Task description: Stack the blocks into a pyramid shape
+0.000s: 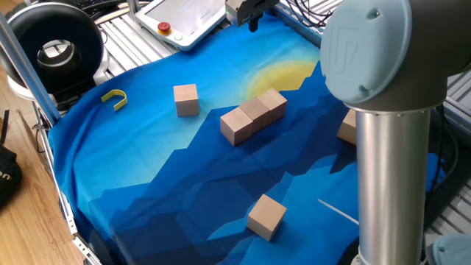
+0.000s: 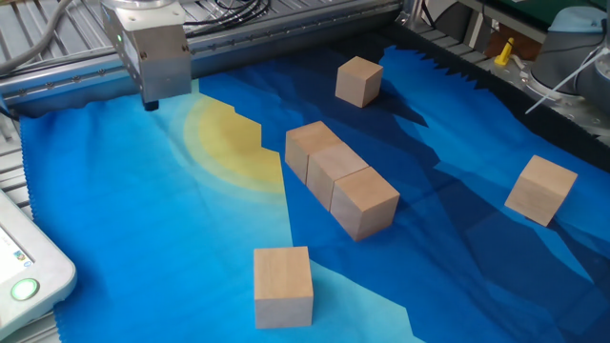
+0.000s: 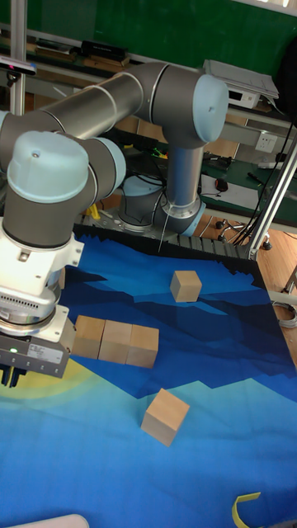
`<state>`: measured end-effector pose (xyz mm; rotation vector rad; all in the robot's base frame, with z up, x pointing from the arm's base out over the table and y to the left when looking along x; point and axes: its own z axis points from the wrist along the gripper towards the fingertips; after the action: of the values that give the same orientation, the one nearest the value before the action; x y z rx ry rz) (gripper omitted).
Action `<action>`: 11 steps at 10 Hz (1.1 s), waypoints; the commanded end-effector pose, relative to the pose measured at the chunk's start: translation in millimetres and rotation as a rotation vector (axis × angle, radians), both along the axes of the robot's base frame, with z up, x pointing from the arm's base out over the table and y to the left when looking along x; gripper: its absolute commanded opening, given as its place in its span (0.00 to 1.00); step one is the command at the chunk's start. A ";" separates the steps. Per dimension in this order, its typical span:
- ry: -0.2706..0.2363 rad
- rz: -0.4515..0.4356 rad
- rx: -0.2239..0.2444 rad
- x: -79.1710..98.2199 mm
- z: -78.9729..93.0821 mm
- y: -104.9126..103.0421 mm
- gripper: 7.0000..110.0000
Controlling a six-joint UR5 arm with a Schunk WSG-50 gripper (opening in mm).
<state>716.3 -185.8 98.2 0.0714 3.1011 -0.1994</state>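
Observation:
Three tan blocks (image 1: 254, 114) lie touching in a row mid-cloth, also seen in the other fixed view (image 2: 338, 176) and the tall view (image 3: 115, 340). Single blocks lie apart: one left of the row (image 1: 186, 99), one near the front edge (image 1: 266, 216), and one at the right (image 1: 347, 126) half hidden by my arm. My gripper (image 1: 252, 26) hangs over the cloth's far edge, well away from every block, with nothing in it. Only a dark tip shows below its grey body (image 2: 151, 103), so the jaws' gap is unreadable. The tall view has it low at the left (image 3: 10, 378).
A small yellow hook (image 1: 114, 97) lies at the cloth's left side. A white pendant with a red button (image 1: 184, 22) and a black round device (image 1: 51, 48) sit beyond the cloth. My arm's grey column (image 1: 390, 162) blocks the right side. Metal rails (image 2: 286, 24) border the cloth.

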 end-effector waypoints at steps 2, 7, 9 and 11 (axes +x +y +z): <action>0.025 0.009 0.016 -6.4 0.4 2.9 0.00; -0.016 0.060 0.072 5.0 -0.5 17.4 0.00; -0.040 0.063 0.118 10.7 -0.5 28.9 0.00; -0.047 0.024 0.157 11.6 -0.4 38.1 0.00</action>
<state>723.8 -161.3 96.4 -0.0007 3.0803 -0.0478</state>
